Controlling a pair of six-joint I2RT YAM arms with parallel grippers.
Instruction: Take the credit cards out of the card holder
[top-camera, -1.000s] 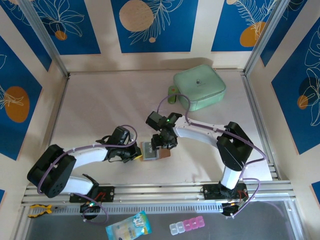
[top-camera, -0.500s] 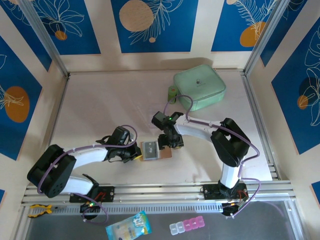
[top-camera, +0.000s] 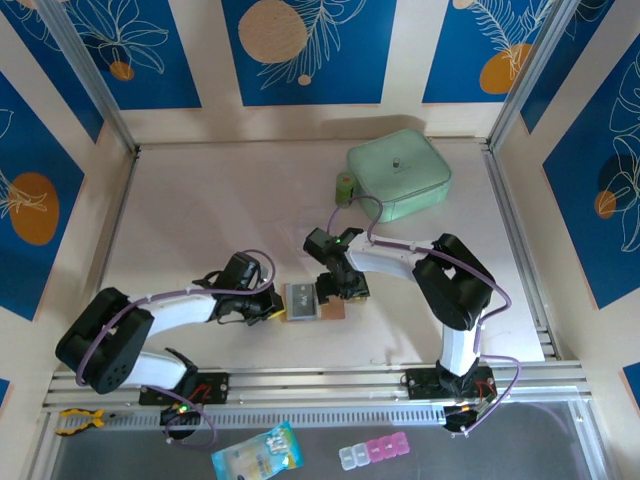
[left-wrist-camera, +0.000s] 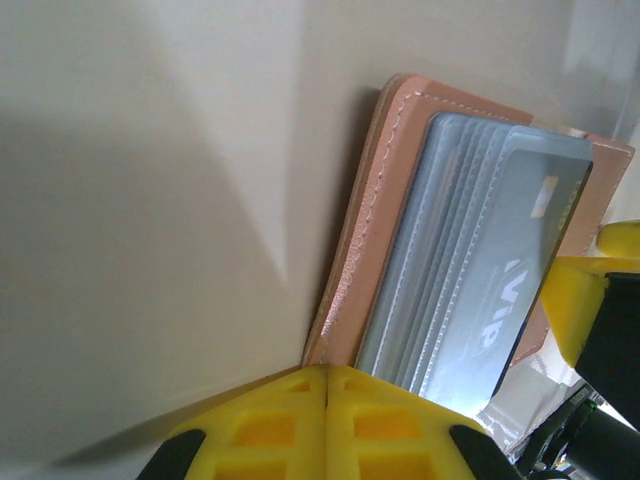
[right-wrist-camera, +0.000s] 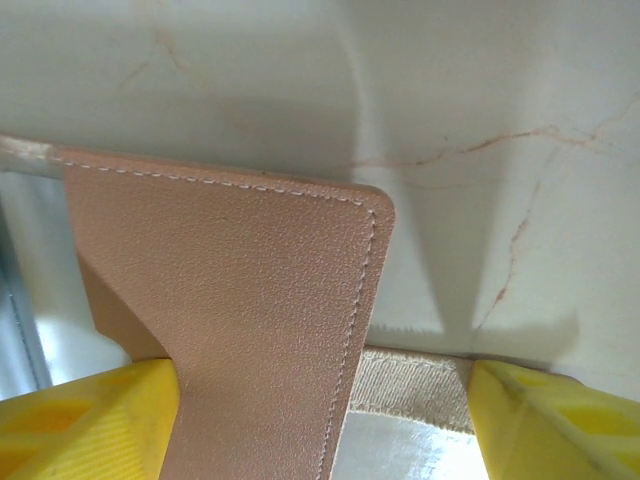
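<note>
The tan card holder (top-camera: 308, 302) lies spread on the table between my two grippers. In the left wrist view the card holder (left-wrist-camera: 365, 210) shows grey-blue pockets, and one pale blue credit card (left-wrist-camera: 520, 270) marked "VIP" lies inside the top one. My left gripper (top-camera: 274, 308) is shut, its yellow fingertips (left-wrist-camera: 290, 400) resting on the holder's near corner. My right gripper (top-camera: 339, 289) is open over the holder's right side. In the right wrist view the tan flap (right-wrist-camera: 230, 290) stands between its spread fingers (right-wrist-camera: 90, 420), lying against the left one, above a woven strip (right-wrist-camera: 410, 380).
A mint-green zip pouch (top-camera: 400, 175) sits at the back right with a small green pull (top-camera: 345, 187) beside it. Below the arm bases lie a light-blue packet (top-camera: 257, 452), a pink and clear pill box (top-camera: 373, 452) and a yellow-handled tool (top-camera: 78, 420).
My right gripper has opened wider and shifted slightly right over the holder's flap, its arm folding in. The left gripper has stayed shut on the holder's left edge.
</note>
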